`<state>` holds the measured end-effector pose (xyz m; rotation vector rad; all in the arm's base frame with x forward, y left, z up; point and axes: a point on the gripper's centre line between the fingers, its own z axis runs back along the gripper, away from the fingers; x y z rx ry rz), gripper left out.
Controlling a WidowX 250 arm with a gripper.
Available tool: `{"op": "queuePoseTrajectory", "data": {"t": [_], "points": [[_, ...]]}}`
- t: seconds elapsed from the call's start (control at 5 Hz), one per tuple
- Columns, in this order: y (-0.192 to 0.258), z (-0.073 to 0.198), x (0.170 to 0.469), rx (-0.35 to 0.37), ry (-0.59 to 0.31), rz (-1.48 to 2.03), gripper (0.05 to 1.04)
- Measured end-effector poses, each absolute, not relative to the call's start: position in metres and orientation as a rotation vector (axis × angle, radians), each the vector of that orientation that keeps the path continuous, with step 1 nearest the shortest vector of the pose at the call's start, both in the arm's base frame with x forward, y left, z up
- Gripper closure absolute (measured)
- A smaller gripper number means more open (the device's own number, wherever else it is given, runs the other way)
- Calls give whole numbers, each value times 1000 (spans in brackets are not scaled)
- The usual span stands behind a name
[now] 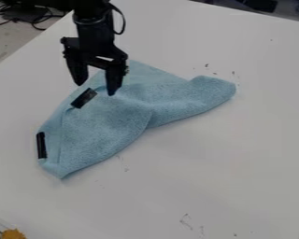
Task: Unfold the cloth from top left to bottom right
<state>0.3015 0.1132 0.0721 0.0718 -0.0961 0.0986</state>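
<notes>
Pinching just the upper layer is what I'd aim for, at the black strip (84, 98) close below the gripper (96, 88); a deep bite could drag the whole cloth (117, 123). My fingers stand well apart, holding nothing. The cloth lies rumpled and folded, spreading below and right of the gripper. Once I have hold, I'd lift slightly, then carry the edge slowly toward bottom right, watching the second strip (41, 145), down and left of the gripper. The counter (230, 163) is white, with dark scuffs to the gripper's right; cables (21, 16) lie up and left of it
</notes>
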Motion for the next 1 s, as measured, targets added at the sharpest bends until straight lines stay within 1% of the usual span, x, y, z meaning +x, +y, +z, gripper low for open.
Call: {"op": "queuePoseTrajectory", "data": {"t": [0.2,0.4,0.6,0.8,1.0], "points": [[138,61,299,86,-125,93,83],[159,46,310,73,-149,77,83],[171,32,324,55,-151,45,83],[172,22,333,34,-137,24,112],[174,23,335,35,-131,20,222]]}}
